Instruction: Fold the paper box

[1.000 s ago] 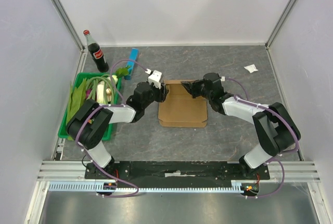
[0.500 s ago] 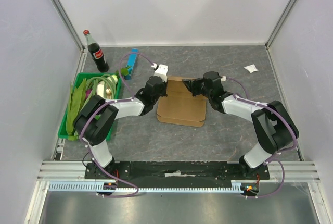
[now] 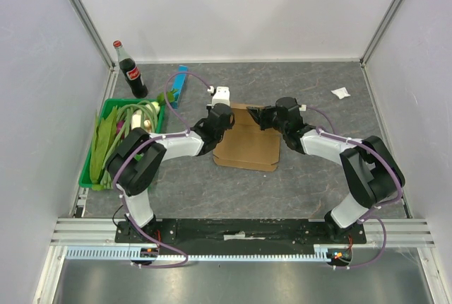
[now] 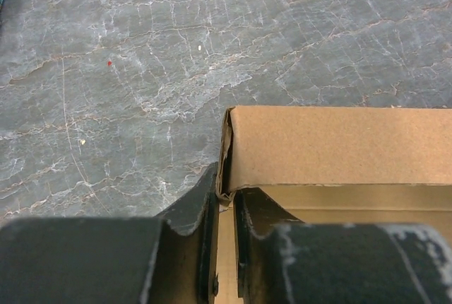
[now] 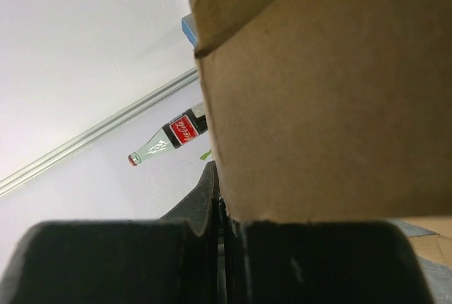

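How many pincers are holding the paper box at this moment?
2. The left pincer clamps the paper box at its far left corner; the right pincer clamps its far right flap.

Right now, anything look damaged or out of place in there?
Nothing damaged. The paper box lies slightly askew on the table, its far flap pinched by the left gripper and right gripper. A small white scrap lies loose at far right.

Paper box [image 3: 247, 147] lies mid-table [image 3: 212, 191] with left gripper [image 3: 227, 114] at its far-left corner and right gripper [image 3: 260, 115] at its far-right corner; green tray [image 3: 94, 167], cola bottle [image 3: 131, 71] and blue bar [image 3: 180, 85] sit far left
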